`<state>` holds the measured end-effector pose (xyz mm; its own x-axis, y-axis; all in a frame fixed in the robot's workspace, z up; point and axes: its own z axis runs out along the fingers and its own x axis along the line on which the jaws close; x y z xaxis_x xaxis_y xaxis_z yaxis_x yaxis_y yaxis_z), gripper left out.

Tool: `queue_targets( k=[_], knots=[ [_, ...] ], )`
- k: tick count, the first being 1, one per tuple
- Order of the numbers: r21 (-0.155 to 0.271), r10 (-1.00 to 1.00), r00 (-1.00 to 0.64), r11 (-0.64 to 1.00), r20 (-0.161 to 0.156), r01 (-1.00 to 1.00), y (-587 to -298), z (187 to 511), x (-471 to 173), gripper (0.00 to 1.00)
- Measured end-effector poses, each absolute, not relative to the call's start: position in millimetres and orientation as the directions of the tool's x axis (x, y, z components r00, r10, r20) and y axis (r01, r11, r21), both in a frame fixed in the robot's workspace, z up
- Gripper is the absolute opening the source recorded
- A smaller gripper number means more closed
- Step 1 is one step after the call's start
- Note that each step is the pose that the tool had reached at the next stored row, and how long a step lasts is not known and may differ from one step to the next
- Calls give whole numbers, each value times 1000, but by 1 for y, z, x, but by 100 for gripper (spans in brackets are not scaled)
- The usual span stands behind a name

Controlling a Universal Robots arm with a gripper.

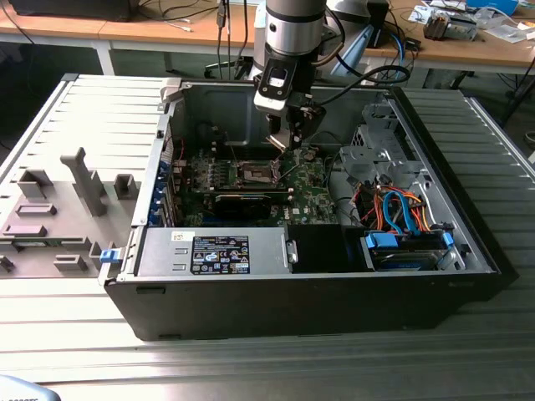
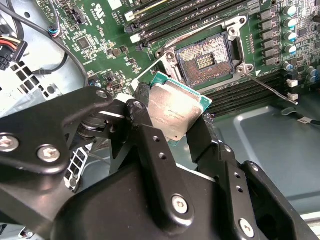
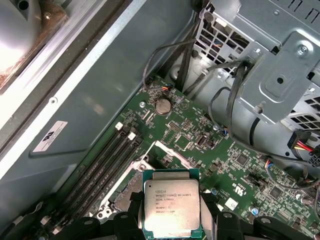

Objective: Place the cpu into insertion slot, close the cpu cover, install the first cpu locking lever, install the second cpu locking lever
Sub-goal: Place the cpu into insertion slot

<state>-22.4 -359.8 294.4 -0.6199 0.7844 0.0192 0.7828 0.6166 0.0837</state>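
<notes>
The cpu is a flat square chip with a grey metal face and a green rim. My gripper is shut on it, one black finger on each side edge. In the first wrist view the cpu hangs over the green board, covering part of the insertion slot. The second wrist view has the insertion slot uncovered, dark centre bare inside its silvery rim, a short way from the chip. A thin lever rod sticks out from one socket corner. In the exterior view my gripper hovers just above the slot.
The open black computer case lies on a slatted metal table. Long black memory slots run beside the socket. A grey drive cage with coloured cables fills the exterior view's right. Grey fixtures stand at that view's left.
</notes>
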Motion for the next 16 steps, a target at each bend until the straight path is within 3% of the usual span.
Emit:
queue_targets(
  k=[16],
  knots=[
    [84,793,-609,605,19,792,-360,294,-22,54]
  ],
)
